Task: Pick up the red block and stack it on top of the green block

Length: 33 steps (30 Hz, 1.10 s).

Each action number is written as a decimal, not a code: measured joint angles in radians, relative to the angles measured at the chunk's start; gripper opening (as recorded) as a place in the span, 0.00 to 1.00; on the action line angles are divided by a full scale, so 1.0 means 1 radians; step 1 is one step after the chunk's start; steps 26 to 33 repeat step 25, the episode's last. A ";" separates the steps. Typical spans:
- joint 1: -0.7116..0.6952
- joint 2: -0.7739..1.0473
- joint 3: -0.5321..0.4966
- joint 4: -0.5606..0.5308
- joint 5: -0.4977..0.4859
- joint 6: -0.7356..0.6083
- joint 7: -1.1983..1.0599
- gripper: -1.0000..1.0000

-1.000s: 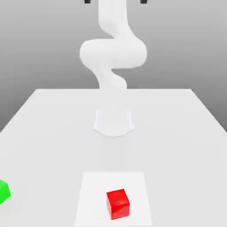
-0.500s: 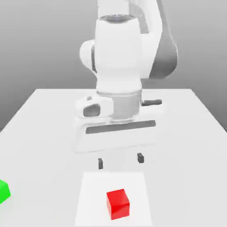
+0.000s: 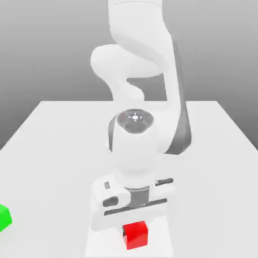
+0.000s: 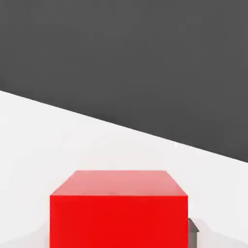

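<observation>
In the exterior view, your white two-finger gripper (image 3: 135, 232) has dropped to lower centre and now pinches the solid red block (image 3: 136, 238); lift next, towards the bright green block (image 3: 4, 218), lower left. In the hand view, a grey fingertip (image 4: 193, 238) flanks the red block.

White table (image 3: 55, 166), green block (image 3: 4, 218) resting on it at the exterior view's left edge

Block (image 3: 136, 236) — plain red; other (image 3: 4, 218) — green.
</observation>
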 joint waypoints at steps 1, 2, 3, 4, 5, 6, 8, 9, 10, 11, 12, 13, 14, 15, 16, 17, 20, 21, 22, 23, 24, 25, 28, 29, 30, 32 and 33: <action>0.002 -0.024 -0.002 -0.004 -0.004 -0.020 0.003 0.00; 0.002 -0.054 -0.004 -0.008 -0.008 -0.045 0.005 0.00; 0.004 -0.087 -0.007 -0.013 -0.012 -0.073 0.009 0.00; 0.005 -0.122 -0.009 -0.019 -0.017 -0.103 0.012 0.00; 0.005 -0.156 -0.011 -0.023 -0.021 -0.132 0.016 0.00; -0.010 -0.168 -0.029 -0.015 -0.016 -0.155 0.029 0.00; -0.059 -0.165 -0.083 0.018 0.005 -0.187 0.065 0.00; -0.083 -0.161 -0.109 0.034 0.016 -0.201 0.082 0.00; -0.108 -0.157 -0.135 0.049 0.027 -0.214 0.099 0.00; -0.129 -0.152 -0.163 0.064 0.038 -0.226 0.115 0.00; -0.154 -0.147 -0.189 0.080 0.049 -0.238 0.132 0.00; -0.178 -0.143 -0.215 0.095 0.059 -0.251 0.149 0.00; -0.203 -0.138 -0.242 0.110 0.070 -0.263 0.166 0.00; -0.229 -0.134 -0.267 0.125 0.080 -0.275 0.184 0.00; -0.254 -0.129 -0.294 0.140 0.091 -0.287 0.201 0.00; -0.281 -0.119 -0.319 0.158 0.105 -0.297 0.217 0.00; -0.373 -0.012 -0.333 0.215 0.193 -0.259 0.216 0.00; -0.394 0.025 -0.319 0.222 0.221 -0.232 0.202 0.00; -0.407 0.049 -0.309 0.227 0.238 -0.214 0.193 1.00; -0.407 0.049 -0.309 0.227 0.238 -0.214 0.193 1.00; -0.407 0.049 -0.309 0.227 0.238 -0.214 0.193 1.00; -0.407 0.049 -0.309 0.227 0.238 -0.214 0.193 1.00; -0.407 0.049 -0.309 0.227 0.238 -0.214 0.193 1.00; -0.407 0.049 -0.309 0.227 0.238 -0.214 0.193 1.00; -0.407 0.049 -0.309 0.227 0.238 -0.214 0.193 1.00; -0.407 0.049 -0.309 0.227 0.238 -0.214 0.193 1.00; -0.407 0.049 -0.309 0.227 0.238 -0.214 0.193 1.00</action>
